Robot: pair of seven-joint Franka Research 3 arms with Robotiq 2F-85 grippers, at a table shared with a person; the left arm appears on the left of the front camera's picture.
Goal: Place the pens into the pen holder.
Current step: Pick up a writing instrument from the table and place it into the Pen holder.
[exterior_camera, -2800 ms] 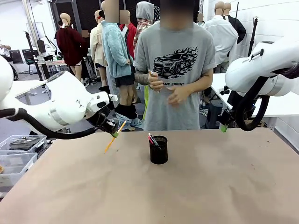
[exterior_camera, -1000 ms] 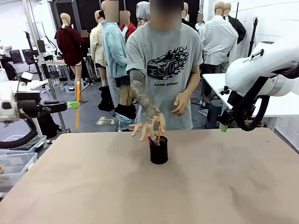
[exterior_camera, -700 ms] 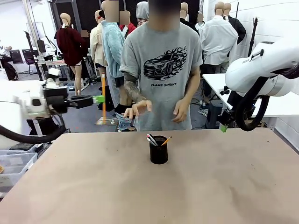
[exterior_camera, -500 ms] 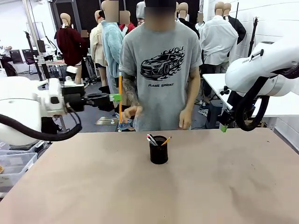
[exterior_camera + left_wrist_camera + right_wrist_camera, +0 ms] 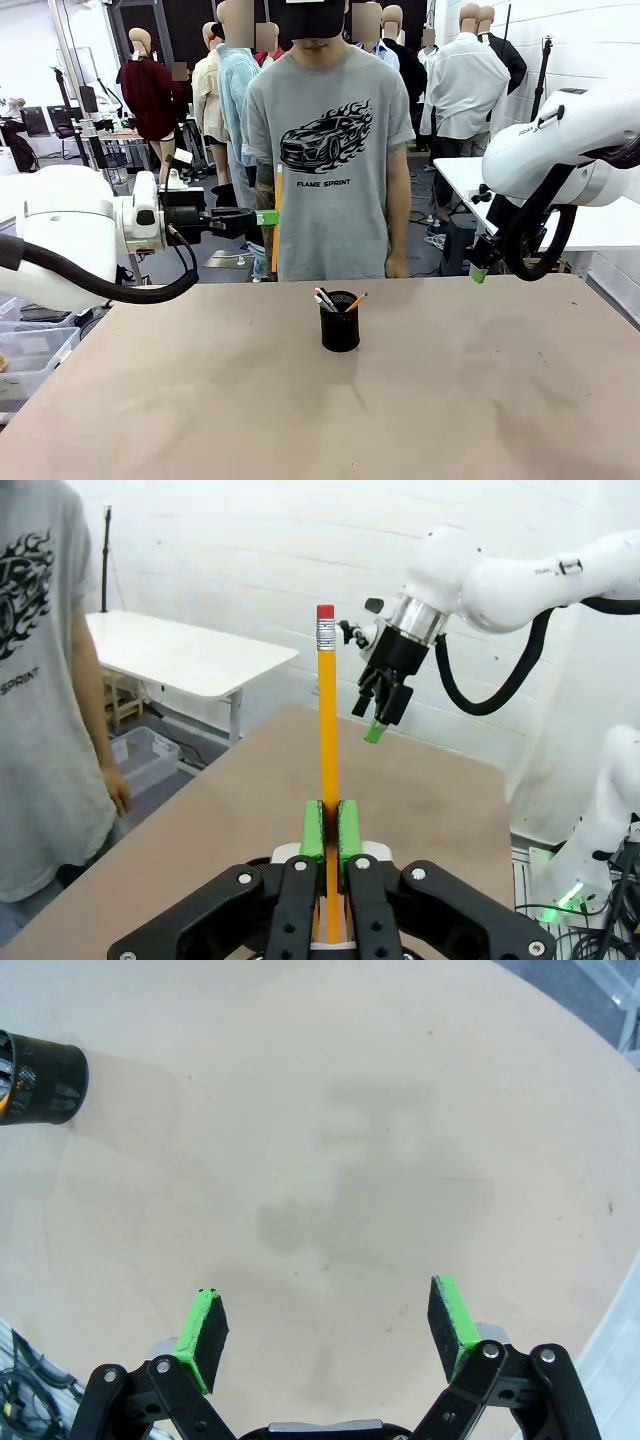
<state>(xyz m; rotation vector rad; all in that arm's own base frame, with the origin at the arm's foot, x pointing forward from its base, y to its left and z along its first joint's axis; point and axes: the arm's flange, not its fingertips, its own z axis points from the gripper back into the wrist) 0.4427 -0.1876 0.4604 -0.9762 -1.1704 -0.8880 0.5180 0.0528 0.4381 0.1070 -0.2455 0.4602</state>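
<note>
My left gripper is shut on a yellow-orange pencil and holds it upright, high above the table's far left, left of the pen holder. In the left wrist view the pencil rises between the green pads, eraser end on top. The black mesh pen holder stands mid-table with a dark red-ended marker and an orange pen leaning in it. My right gripper hangs at the far right edge; its own view shows it open over bare table, the pen holder at top left.
A person in a grey T-shirt stands at the far side, arms hanging down. The brown table spreads around the holder. Plastic bins sit off the left edge. A white table stands beyond the far end.
My left arm has swung right, carrying the upright pencil closer to the holder. The person dropped an orange pen into the holder, then pulled both hands back and lowered them.
</note>
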